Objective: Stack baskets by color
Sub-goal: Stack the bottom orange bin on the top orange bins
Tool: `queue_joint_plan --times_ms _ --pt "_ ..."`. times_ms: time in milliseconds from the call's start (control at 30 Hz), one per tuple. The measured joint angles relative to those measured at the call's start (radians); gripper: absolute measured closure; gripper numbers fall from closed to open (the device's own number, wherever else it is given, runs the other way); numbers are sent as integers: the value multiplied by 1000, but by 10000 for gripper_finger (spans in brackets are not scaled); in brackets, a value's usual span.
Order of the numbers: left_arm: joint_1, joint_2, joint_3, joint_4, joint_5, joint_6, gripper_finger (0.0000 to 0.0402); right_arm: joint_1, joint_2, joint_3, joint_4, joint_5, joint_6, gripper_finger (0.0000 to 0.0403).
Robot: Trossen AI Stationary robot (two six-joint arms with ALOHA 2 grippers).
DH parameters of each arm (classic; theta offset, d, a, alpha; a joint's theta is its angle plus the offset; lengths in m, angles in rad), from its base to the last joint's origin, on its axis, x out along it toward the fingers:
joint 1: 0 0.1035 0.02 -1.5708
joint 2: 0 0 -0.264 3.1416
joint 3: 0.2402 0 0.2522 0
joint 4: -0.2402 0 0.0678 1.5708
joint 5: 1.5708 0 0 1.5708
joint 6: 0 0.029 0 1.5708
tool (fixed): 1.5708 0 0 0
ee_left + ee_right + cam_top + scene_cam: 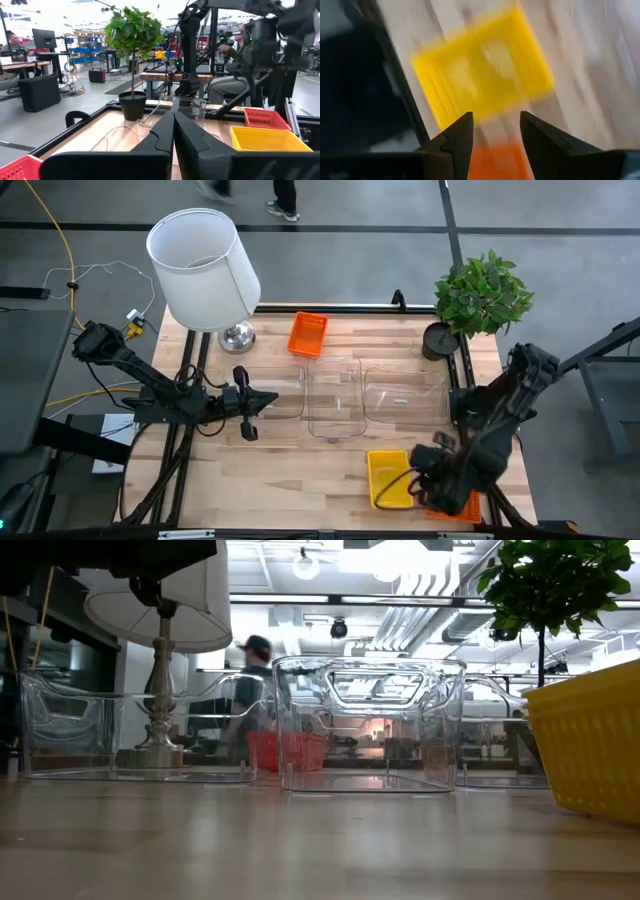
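Wooden tabletop (pixel 270 470): right gripper (pixel 495 131), jaws parted, empty, above yellow basket (pixel 388 477); left gripper (pixel 173 131) clenched, empty.

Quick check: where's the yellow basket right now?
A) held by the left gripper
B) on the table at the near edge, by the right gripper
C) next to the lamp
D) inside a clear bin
B: the high view shows the yellow basket flat on the table's near edge beside the right gripper, whose fingers stand apart.
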Motion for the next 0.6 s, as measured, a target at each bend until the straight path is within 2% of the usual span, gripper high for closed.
queue_joint_plan --times_ms 133,267,400,600 --pt "0 0 0 0 0 -9 401 68 73 -14 -83 -119 120 253" --pt "0 0 1 -1 0 -16 401 104 141 -46 -89 -232 147 253" --pt "0 0 1 -1 0 -19 401 110 209 -69 -91 -308 109 253" --pt "0 0 1 -9 1 -43 401 108 276 -107 -89 -330 0 253"
